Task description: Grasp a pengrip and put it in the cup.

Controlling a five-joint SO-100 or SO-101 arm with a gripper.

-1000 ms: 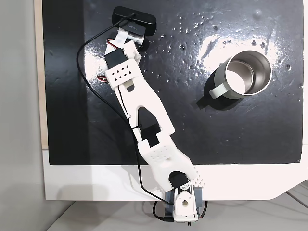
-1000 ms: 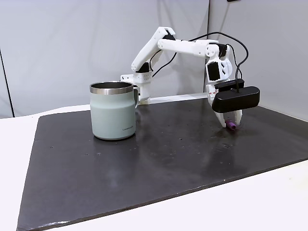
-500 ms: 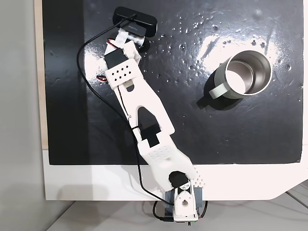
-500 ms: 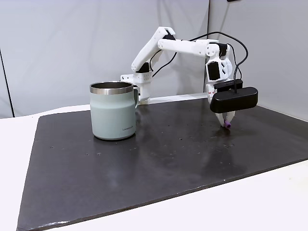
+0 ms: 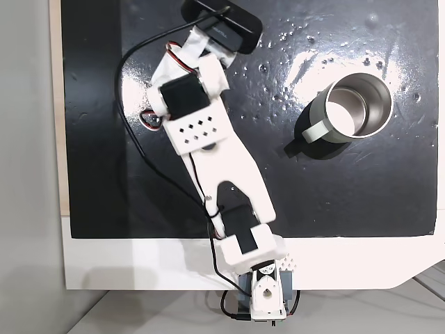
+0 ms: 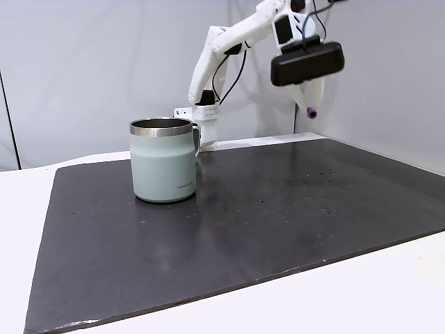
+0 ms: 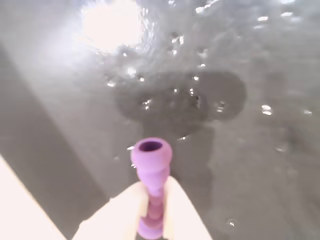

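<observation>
1 pincer (image 7: 150, 220) clamps the pengrip (image 7: 151, 172) aloft — cup (image 6: 164, 161) well apart on the mat (image 6: 278, 216).

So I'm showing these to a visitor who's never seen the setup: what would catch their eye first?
Probably the purple pengrip pinched between the gripper fingertips, held high above the black mat in the side fixed view. Next, the grey cup standing upright on the mat's left part, apart from the arm.

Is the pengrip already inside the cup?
No. In the side fixed view the pengrip hangs clamped in the raised gripper, well right of the cup.
</observation>
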